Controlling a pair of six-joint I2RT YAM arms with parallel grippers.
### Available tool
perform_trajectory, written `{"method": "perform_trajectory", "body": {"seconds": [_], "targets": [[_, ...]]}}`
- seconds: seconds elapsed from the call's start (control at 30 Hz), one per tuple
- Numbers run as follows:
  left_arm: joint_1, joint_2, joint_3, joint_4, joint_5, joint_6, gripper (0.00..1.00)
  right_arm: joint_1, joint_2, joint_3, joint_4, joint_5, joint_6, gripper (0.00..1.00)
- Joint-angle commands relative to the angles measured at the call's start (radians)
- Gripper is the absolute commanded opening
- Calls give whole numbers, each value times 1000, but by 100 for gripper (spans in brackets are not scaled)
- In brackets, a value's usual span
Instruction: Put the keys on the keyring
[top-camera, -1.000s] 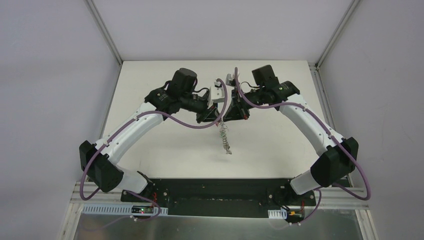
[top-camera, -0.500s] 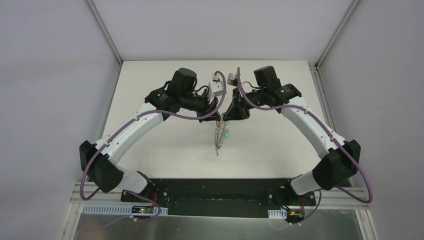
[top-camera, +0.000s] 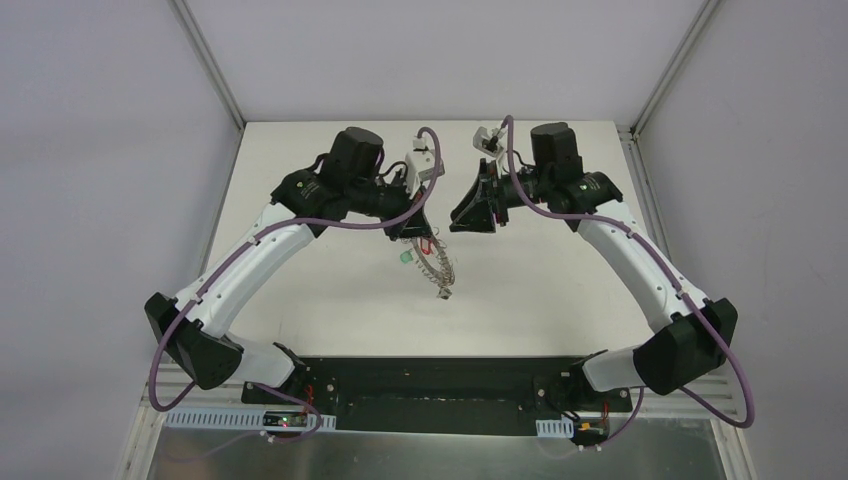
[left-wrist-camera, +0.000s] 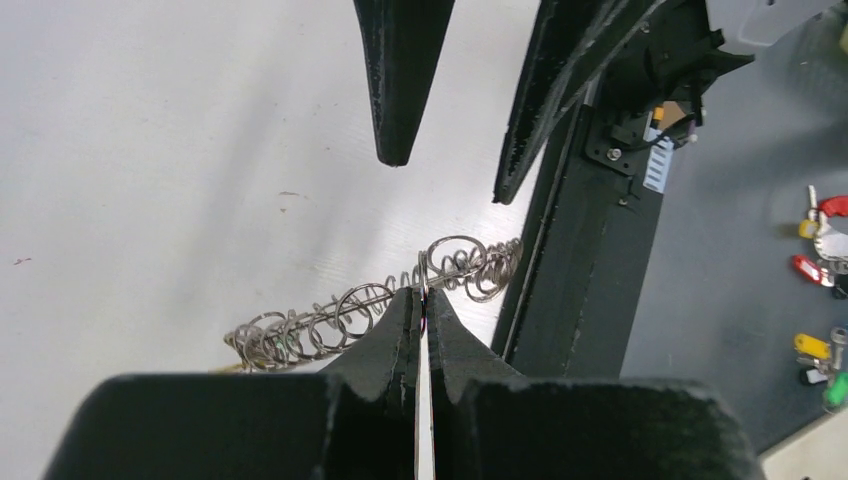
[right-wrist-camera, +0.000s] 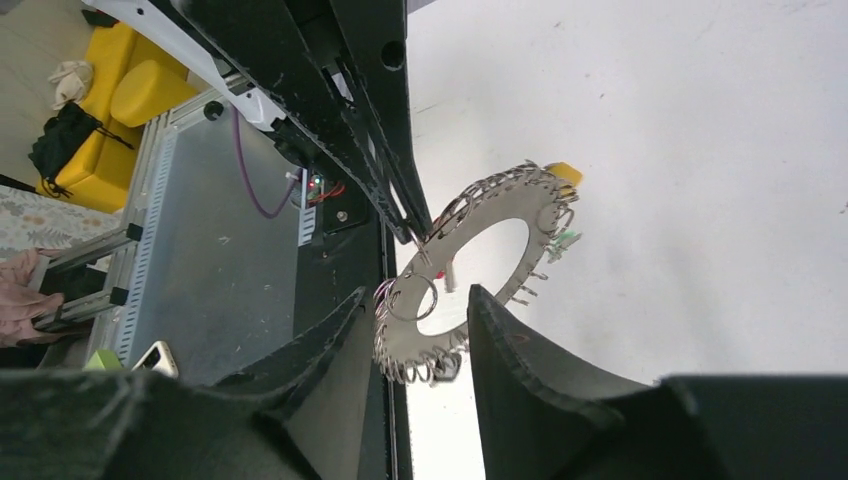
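The keyring (top-camera: 434, 266) hangs from my left gripper (top-camera: 416, 234) above the table. In the left wrist view my left gripper (left-wrist-camera: 423, 298) is shut on its rim, and the ring's coiled edge (left-wrist-camera: 340, 318) runs edge-on. In the right wrist view the flat grey ring (right-wrist-camera: 500, 208) shows face-on, with a yellow key (right-wrist-camera: 563, 172), a green key (right-wrist-camera: 566, 240) and a red bit (right-wrist-camera: 440, 288) on it. A green key (top-camera: 404, 257) also shows from above. My right gripper (top-camera: 458, 220) is open and empty, just right of the ring, not touching it; it also shows in its own view (right-wrist-camera: 418, 292).
The black base plate (top-camera: 430, 380) lies along the table's near edge. Several loose coloured keys (left-wrist-camera: 822, 235) lie on a grey surface at the right edge of the left wrist view. My right gripper's fingers (left-wrist-camera: 398, 90) hang just beyond the ring there.
The two grippers were together over the ring. My right gripper has drawn back up. The ring stayed with my left gripper.
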Motion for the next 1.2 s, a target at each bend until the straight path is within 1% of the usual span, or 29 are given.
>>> {"method": "perform_trajectory", "body": {"seconds": [0.0,0.2,0.4,0.53,0.7,0.9,0.97,1.17], "targets": [[3,-29,81,-59,85,-42,0,1,-9,19,58,-89,20,40],[3,-27,93,-54,148,-96,0,38,3,33,63,-157,20,37],[3,-14,90,-23,191,-154,0,74,8,35,23,-155,-19,34],[3,-14,85,-16,200,-156,0,87,20,37,11,-152,-39,29],[3,-18,76,-13,195,-156,0,102,30,42,-7,-152,-56,17],[3,-22,66,-14,183,-150,0,103,33,38,-7,-154,-56,7],[3,-23,60,-14,178,-145,0,103,35,37,-5,-161,-52,1],[12,-33,45,10,153,-145,0,101,38,50,-14,-172,-68,0]]}}
